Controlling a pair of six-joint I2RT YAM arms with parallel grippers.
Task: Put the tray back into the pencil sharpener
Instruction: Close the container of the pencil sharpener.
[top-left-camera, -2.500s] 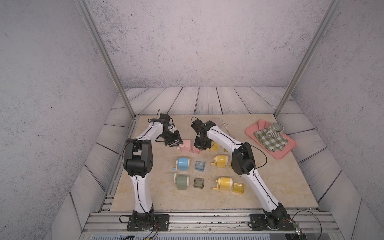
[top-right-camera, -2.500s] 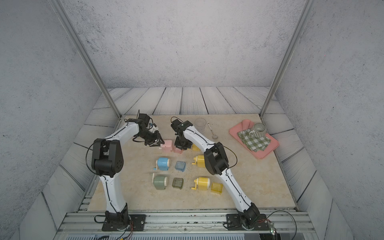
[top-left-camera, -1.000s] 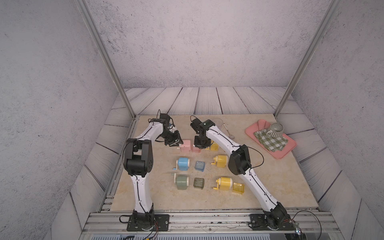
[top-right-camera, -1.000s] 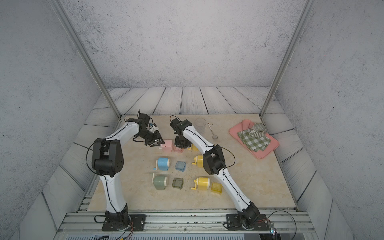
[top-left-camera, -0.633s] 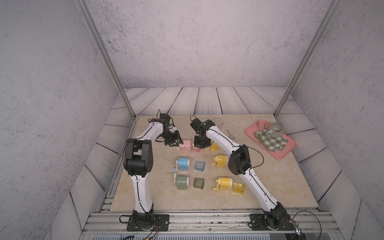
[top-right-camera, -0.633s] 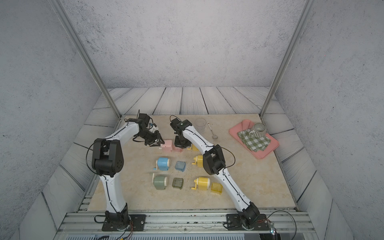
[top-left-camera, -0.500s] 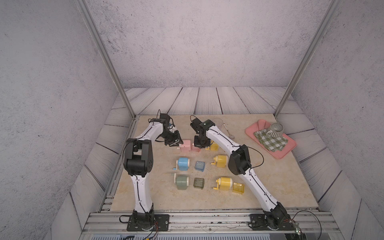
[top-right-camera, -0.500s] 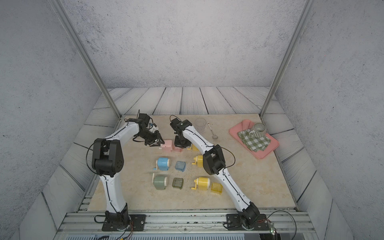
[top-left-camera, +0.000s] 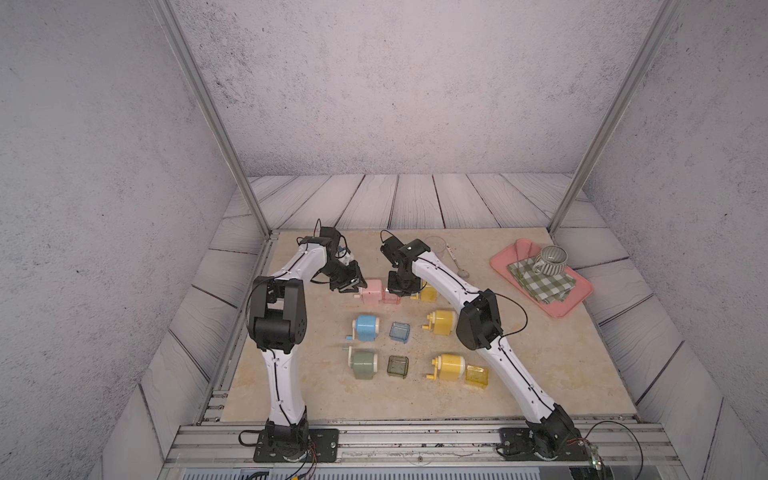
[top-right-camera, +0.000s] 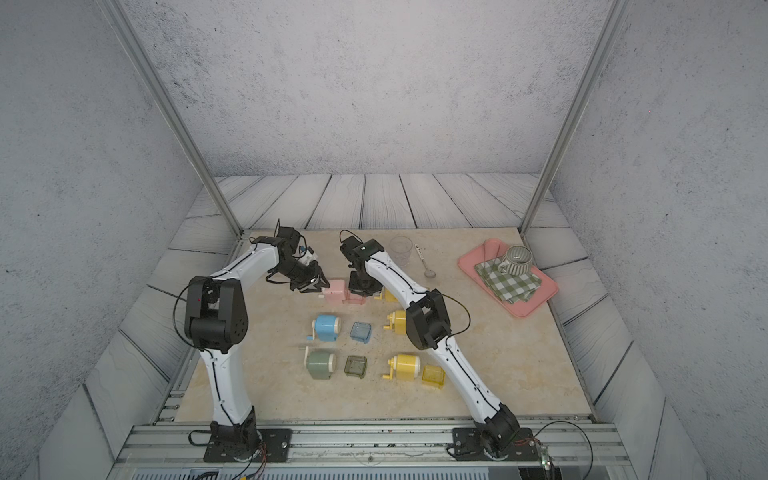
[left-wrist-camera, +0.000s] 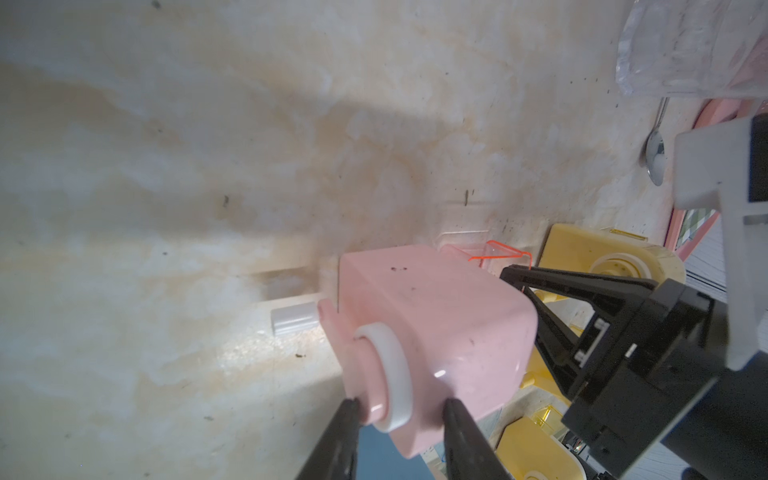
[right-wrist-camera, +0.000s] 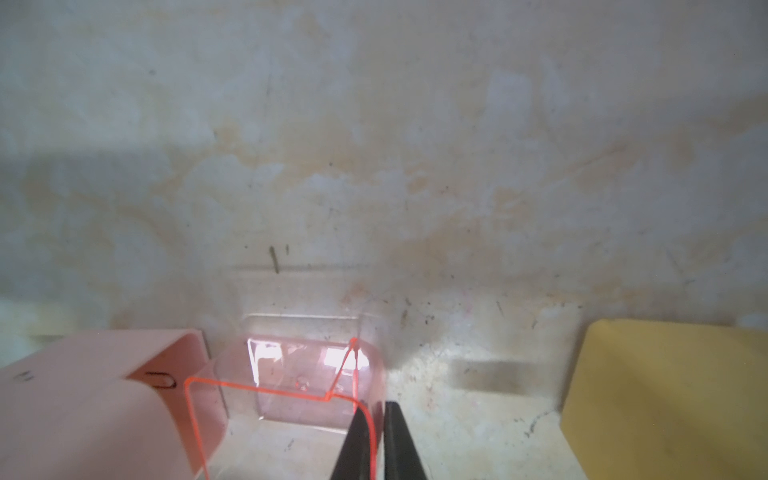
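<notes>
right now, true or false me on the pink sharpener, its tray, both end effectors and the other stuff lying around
1. The left end effector grips the pink pencil sharpener at its crank end. True.
2. The right end effector is open and clear of the clear pink tray. False: it pinches the tray's wall.
3. The clear pink tray sits fully inside the pink pencil sharpener. False: most of it shows outside, beside the opening.
4. The blue tray lies apart from the blue sharpener, not inside it. True.
5. The striped mug stands beside the blue sharpener. False: it sits on the checked cloth on the pink serving tray.
</notes>
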